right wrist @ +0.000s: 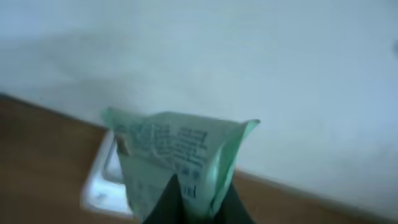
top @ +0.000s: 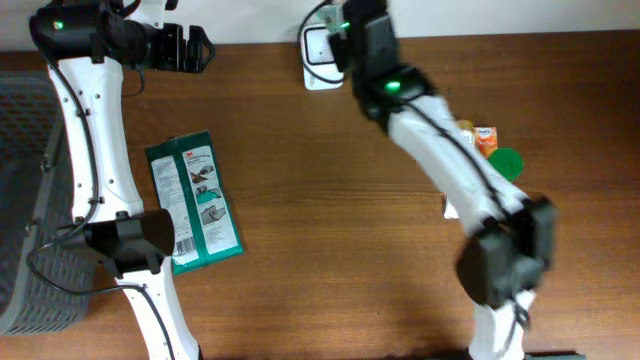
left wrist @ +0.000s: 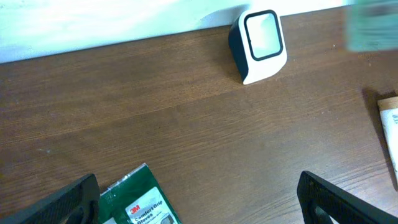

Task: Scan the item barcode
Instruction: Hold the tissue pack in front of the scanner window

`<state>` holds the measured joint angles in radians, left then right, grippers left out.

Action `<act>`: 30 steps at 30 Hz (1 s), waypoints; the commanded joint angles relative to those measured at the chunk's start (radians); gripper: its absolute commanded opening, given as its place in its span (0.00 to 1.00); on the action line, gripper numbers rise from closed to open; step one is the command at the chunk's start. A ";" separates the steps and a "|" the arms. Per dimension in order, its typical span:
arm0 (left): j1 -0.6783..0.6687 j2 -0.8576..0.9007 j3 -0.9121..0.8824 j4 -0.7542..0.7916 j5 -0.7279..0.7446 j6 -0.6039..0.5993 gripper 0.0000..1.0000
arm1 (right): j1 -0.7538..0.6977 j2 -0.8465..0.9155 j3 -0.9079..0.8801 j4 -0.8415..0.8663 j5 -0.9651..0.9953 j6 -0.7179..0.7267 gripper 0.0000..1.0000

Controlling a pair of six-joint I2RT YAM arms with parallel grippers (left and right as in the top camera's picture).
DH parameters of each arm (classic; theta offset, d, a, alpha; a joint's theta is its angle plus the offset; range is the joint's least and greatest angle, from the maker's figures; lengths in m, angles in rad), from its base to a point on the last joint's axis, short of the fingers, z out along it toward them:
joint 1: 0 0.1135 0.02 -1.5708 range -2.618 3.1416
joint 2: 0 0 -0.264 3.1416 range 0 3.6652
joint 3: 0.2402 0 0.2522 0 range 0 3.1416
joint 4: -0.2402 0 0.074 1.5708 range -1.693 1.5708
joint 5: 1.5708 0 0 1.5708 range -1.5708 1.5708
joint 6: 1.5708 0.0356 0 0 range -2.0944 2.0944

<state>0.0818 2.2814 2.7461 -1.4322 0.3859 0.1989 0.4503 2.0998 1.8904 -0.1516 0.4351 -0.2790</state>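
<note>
Pale green packet (right wrist: 180,155), pinched at its lower edge by the right jaws, is held in the air at the back of the counter (top: 330,250), just in front of the white barcode scanner (top: 318,62) that stands against the wall. The right wrist view shows the packet's printed side facing the arm's own camera, with the scanner low and behind it. Whether a barcode faces the scanner's window cannot be told, since that view is blurred and the packet's far side is hidden. From above, the right arm (top: 450,170) reaches across the counter and covers most of the packet.

The left jaws stand wide apart and hold nothing, hovering near the back left of the counter, well apart from the scanner. A dark green glove pack (top: 195,200) lies flat on the counter beside the left arm (top: 100,150). A small orange item (top: 487,140) and a green lid (top: 505,162) sit by the right arm, and a grey basket (top: 25,200) stands at the left edge.

By the look of it, the pick-up and the carry to the scanner are done and the presenting is under way. What appears left is for the code to meet the window, perhaps with a turn of the packet, and then for the packet to be set down.
</note>
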 commanded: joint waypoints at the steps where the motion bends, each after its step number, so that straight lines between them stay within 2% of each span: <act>1: 0.006 -0.010 0.008 -0.002 0.011 0.016 0.99 | 0.016 0.113 0.006 0.217 0.127 -0.457 0.04; 6: 0.006 -0.010 0.008 -0.002 0.011 0.016 0.99 | 0.016 0.245 0.006 0.506 0.126 -0.757 0.04; 9: 0.006 -0.010 0.008 -0.002 0.011 0.016 0.99 | 0.016 0.281 0.006 0.577 0.096 -0.819 0.04; 15: 0.006 -0.010 0.008 -0.002 0.011 0.016 0.99 | 0.014 0.297 0.006 0.576 0.013 -0.824 0.04; 25: 0.006 -0.010 0.008 -0.002 0.011 0.016 0.99 | 0.016 0.297 0.006 0.579 0.012 -0.812 0.04; 30: 0.006 -0.010 0.008 -0.002 0.011 0.016 0.99 | 0.018 0.282 0.006 0.581 0.018 -0.692 0.04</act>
<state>0.0818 2.2814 2.7461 -1.4330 0.3862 0.1993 0.4610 2.4004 1.8812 0.4179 0.4538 -1.0676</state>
